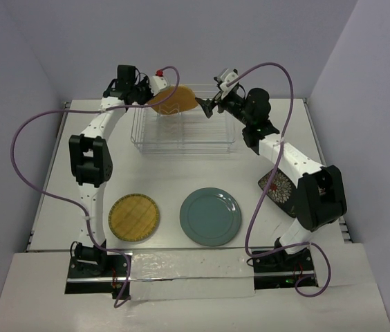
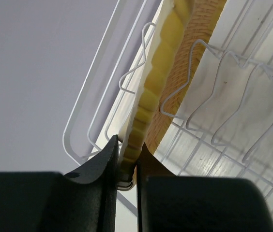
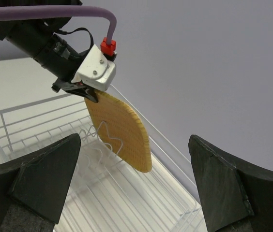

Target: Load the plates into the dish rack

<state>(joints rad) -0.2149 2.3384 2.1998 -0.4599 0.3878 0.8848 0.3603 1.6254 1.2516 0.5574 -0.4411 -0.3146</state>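
Closest to lens: left gripper, jaws clamped on rim of orange-tan plate at its top-left. Plate stands on edge, tilted, broad face twd near edge of table. Its long axis runs L-R along far rim of dish rack. Lower part is down among the wavy dividers; can't tell if it touches rack floor. Rack sits far-middle of table, long side L-R. The right gripper, jaws wide apart w/ nothing btwn, hovers just right of plate over rack. Yellow plate lies flat nr near-left, teal plate flat nr near edge, mid. Dark floral plate lies by right edge, partly under right arm.
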